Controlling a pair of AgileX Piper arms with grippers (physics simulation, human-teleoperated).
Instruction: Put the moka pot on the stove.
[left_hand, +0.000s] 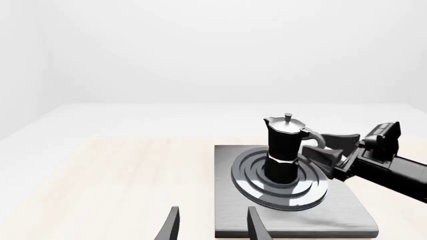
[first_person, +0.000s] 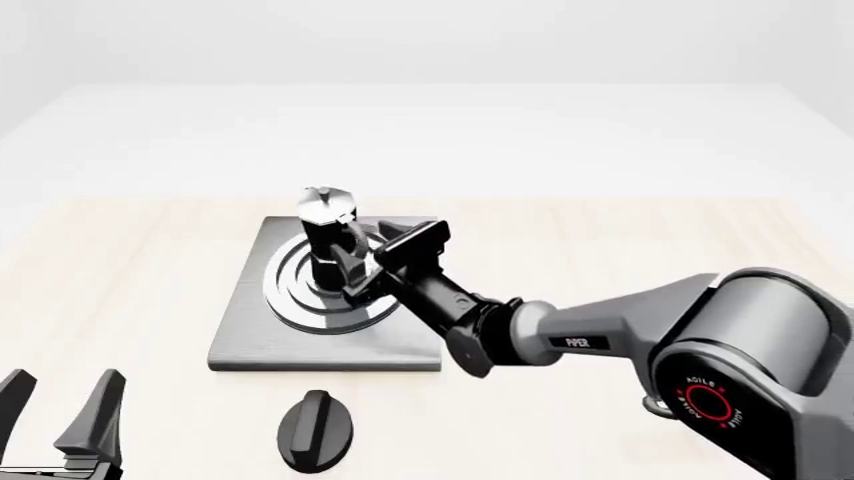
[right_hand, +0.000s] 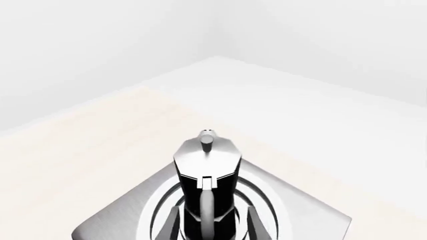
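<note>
on the stove (left_hand: 293, 220) in the left wrist view, the moka pot (left_hand: 285, 150) stands upright at the centre of the ring burner, black waisted body, silver lid, small knob on top, handle toward the right gripper (left_hand: 327, 150), whose fingers sit either side of that handle, apart and seemingly not pinching; the left gripper (left_hand: 210, 225) shows only two fingertips, jaws apart, holding nothing, near the stove's front edge. front view: moka pot (first_person: 327, 240) on the burner rings of the grey stove (first_person: 254, 340), right gripper (first_person: 387, 262) at its handle side with fingers spread, left gripper (first_person: 60, 415) idle and open, well apart from the stove, a black oval knob (first_person: 318, 430) just in front of the stove. right wrist view: moka pot (right_hand: 207, 185) between the two fingertips (right_hand: 257, 225), gaps visible both sides, stove (right_hand: 313, 220) beneath. judgement: placing looks done, step in hand is release; next move calls for a straight pull back without clipping the handle and tipping the pot.
</note>
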